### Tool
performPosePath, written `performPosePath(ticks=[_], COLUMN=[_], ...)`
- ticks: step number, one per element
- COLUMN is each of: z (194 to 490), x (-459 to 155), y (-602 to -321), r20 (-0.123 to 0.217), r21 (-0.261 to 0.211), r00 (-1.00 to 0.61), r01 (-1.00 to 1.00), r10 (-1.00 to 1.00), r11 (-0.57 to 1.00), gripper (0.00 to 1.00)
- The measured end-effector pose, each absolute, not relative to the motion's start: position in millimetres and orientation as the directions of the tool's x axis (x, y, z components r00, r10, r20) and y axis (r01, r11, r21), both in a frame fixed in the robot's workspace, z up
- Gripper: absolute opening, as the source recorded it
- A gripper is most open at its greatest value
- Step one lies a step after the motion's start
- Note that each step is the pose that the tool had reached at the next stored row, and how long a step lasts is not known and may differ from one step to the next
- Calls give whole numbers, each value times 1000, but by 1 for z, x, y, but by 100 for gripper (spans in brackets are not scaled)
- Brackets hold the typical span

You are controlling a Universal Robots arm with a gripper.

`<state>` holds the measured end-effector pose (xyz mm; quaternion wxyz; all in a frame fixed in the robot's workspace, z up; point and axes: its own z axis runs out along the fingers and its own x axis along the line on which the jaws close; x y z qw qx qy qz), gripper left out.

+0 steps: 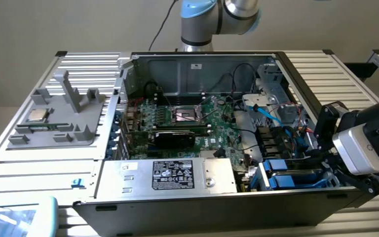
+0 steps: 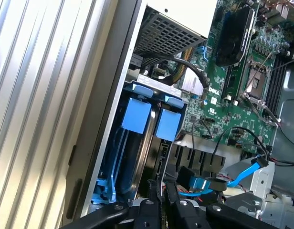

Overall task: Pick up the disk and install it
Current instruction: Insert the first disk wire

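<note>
Well, the slatted metal desk (image 1: 347,69) is carrying everything; the open computer case (image 1: 196,61) is lying across its middle and reaching almost to the near edge; the green motherboard (image 1: 199,121) is covering the case floor; a grey plastic fixture (image 1: 64,116) is resting on the desk toward the exterior view's left edge, just beside the case; the big silver box with a black label (image 1: 170,175) is sitting along the case's near wall; the drive bay (image 1: 263,174) is occupying the case's near corner on the exterior view's right; the disk (image 2: 136,116) is standing in that bay in its blue carrier, beside a second blue-tabbed carrier (image 2: 167,125), close against the case's side wall; I am holding my gripper (image 2: 161,200) just over the bay, near the carriers' ends; my fingers (image 2: 148,208) are standing close together with a thin slit between them; whether they are pinching anything I cannot tell; a blue cable (image 2: 242,174) is curling beside the bay; a small square chip (image 1: 38,115) is lying on the fixture.
</note>
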<state>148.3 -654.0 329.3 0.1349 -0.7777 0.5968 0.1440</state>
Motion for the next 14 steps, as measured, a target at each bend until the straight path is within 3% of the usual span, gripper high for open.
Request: performPosePath(ticks=[6,14], z=[344,351], x=[148,148], y=[-651,-638], r20=[-351,-247], r21=[-28,0], r00=[246,246], r01=[-967,-967], r10=[-904,-937], r11=[-253,-254], gripper=[16,16])
